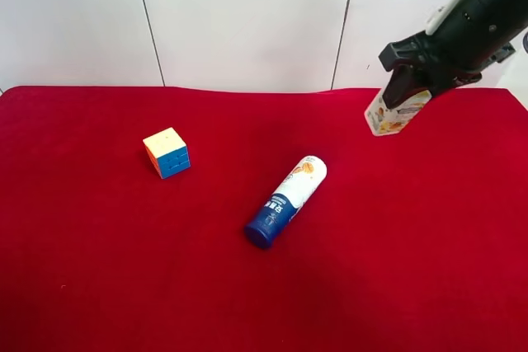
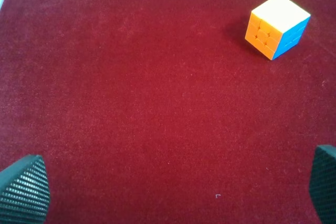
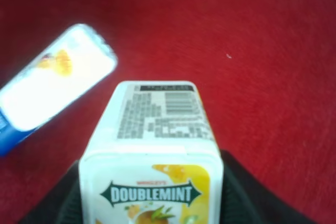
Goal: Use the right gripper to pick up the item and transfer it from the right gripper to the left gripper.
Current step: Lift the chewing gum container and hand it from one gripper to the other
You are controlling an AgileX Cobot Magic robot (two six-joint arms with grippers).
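The item is a white Doublemint gum container (image 1: 394,113) with a yellow label. My right gripper (image 1: 408,80), on the arm at the exterior high view's right, is shut on it and holds it in the air above the back right of the red table. In the right wrist view the container (image 3: 157,140) fills the middle between the dark fingers (image 3: 247,192). My left gripper (image 2: 173,182) is open and empty above bare red cloth; only its two fingertips (image 2: 23,187) show. The left arm is out of the exterior high view.
A coloured puzzle cube (image 1: 167,152) sits left of centre and shows in the left wrist view (image 2: 277,25). A blue and white tube (image 1: 286,200) lies on its side mid-table, also in the right wrist view (image 3: 52,85). A white wall (image 1: 247,14) stands behind the table.
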